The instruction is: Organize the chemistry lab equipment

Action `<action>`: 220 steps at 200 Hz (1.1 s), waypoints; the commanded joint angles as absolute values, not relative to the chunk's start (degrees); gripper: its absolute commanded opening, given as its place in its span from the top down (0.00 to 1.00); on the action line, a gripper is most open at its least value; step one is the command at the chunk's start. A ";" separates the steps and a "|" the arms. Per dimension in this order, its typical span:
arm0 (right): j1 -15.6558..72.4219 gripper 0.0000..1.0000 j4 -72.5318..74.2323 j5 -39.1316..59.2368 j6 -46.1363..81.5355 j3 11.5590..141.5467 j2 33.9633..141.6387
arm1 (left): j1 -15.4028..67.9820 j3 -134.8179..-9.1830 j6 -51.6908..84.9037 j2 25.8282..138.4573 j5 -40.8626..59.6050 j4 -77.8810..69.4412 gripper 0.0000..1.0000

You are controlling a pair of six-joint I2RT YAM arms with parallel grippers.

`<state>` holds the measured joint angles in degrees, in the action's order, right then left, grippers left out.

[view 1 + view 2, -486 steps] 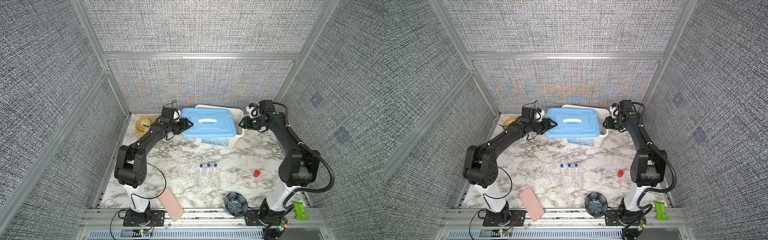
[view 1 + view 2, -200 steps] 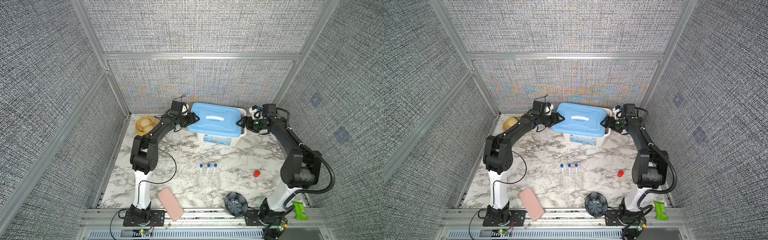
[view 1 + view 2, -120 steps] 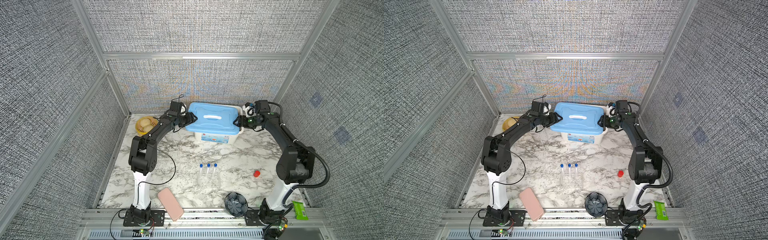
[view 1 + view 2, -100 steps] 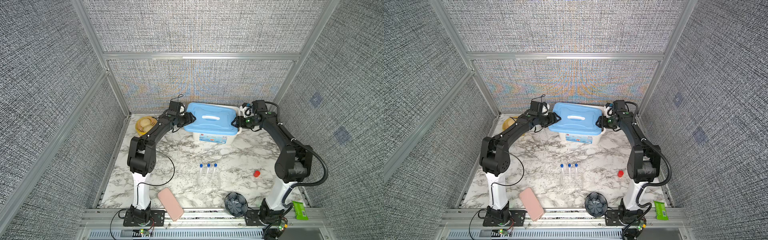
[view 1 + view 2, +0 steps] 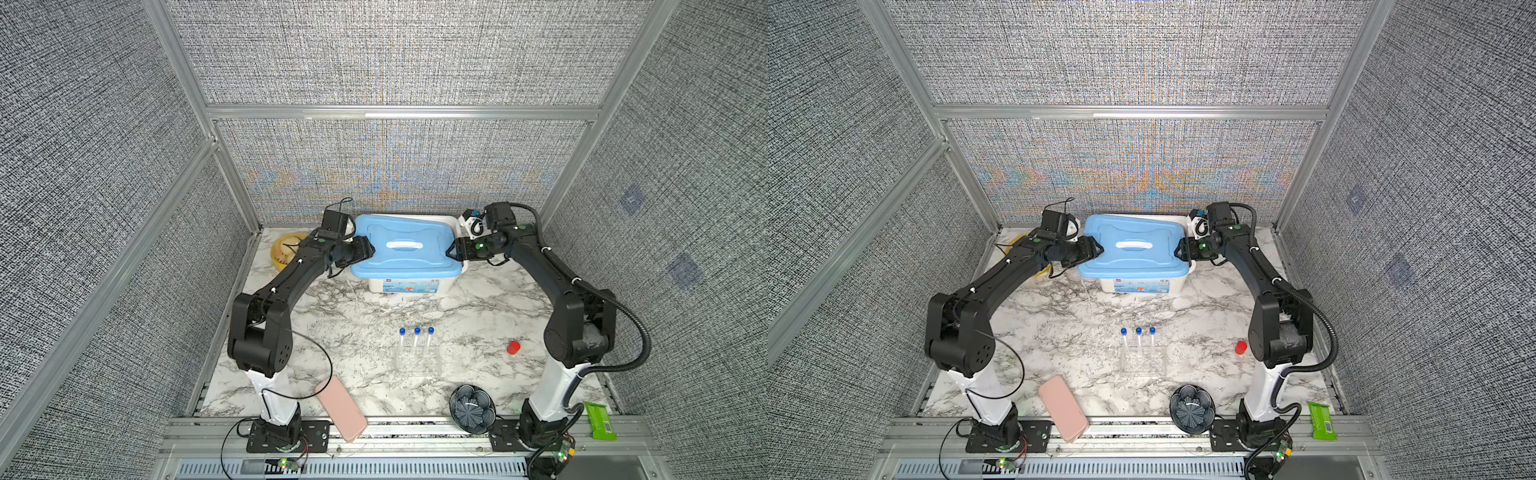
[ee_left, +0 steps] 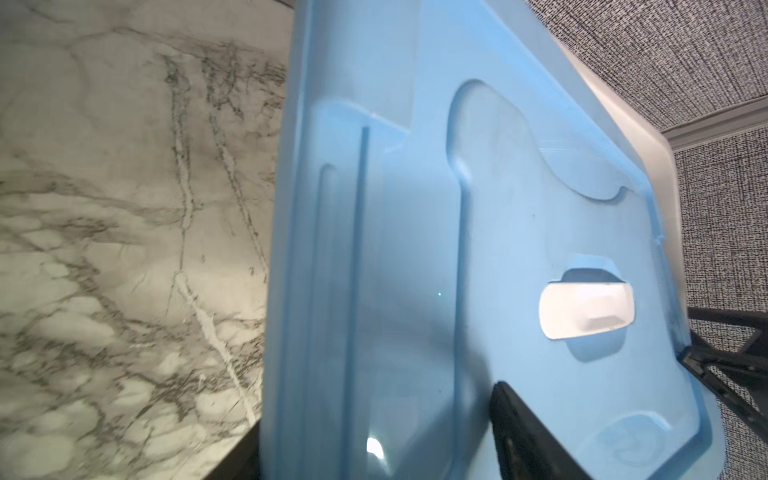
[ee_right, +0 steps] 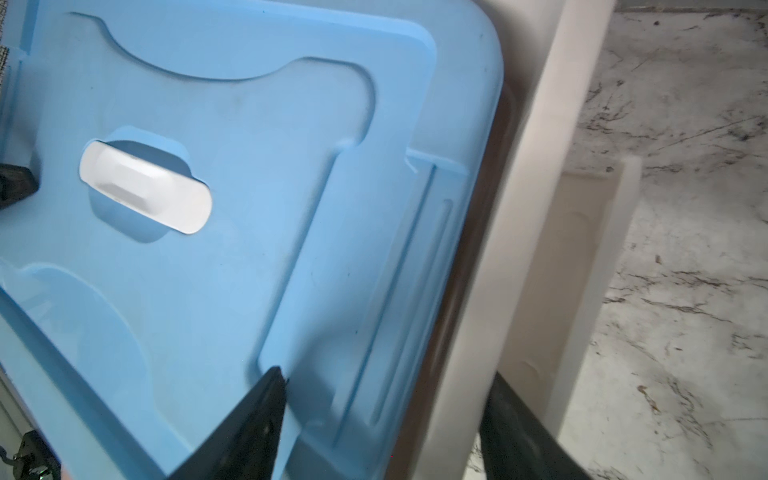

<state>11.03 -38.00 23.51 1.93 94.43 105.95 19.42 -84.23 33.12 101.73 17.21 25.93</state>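
Three clear tubes with blue caps (image 5: 415, 338) (image 5: 1138, 338) stand in a small clear rack (image 5: 417, 361) (image 5: 1142, 362) mid-table, far from both arms. At the back, a blue lid (image 5: 405, 245) (image 5: 1133, 249) (image 6: 415, 249) (image 7: 249, 208) lies askew on a white bin (image 5: 411, 284) (image 5: 1142, 284) (image 7: 540, 208). My left gripper (image 5: 371, 250) (image 5: 1098, 250) (image 6: 378, 411) is part open at the lid's left edge. My right gripper (image 5: 451, 251) (image 5: 1179, 251) (image 7: 388, 376) clamps the right edge, one finger on the lid, the other outside the bin's rim.
A pink case (image 5: 341, 409) overhangs the front edge at the left. A yellow steamer basket (image 5: 284, 249) sits behind my left arm. A red cap (image 5: 513, 347), a dark round dish (image 5: 472, 409) and a green packet (image 5: 599, 419) lie on the right.
Both grippers carried the lid right over the bin, then a little back left and down. The bin has shifted slightly left with it. The right jaws have widened.
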 commanded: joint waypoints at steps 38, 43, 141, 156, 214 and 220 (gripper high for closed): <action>17.16 0.33 -34.15 39.64 0.81 91.91 103.90 | 19.58 -75.85 30.34 90.97 21.69 26.82 0.26; 17.52 0.33 -34.01 39.64 0.92 91.98 103.89 | 19.43 -75.88 30.01 90.40 20.85 28.22 0.26; 21.39 0.29 -37.24 21.34 -0.70 94.20 101.88 | 18.18 -81.60 27.10 91.33 4.83 41.76 0.23; 22.14 0.29 -38.04 18.05 -1.87 94.75 102.02 | 18.17 -81.78 27.39 92.42 4.88 41.29 0.24; 23.32 0.28 -38.25 17.28 -1.24 94.33 102.10 | 17.80 -77.29 29.65 89.93 2.62 41.88 0.21; 23.32 0.27 -38.32 16.95 -1.15 94.41 101.92 | 17.69 -77.17 29.99 89.55 2.32 42.20 0.17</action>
<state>23.24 -38.37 18.28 -1.39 94.41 102.32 18.00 -78.28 29.67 90.74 4.32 39.46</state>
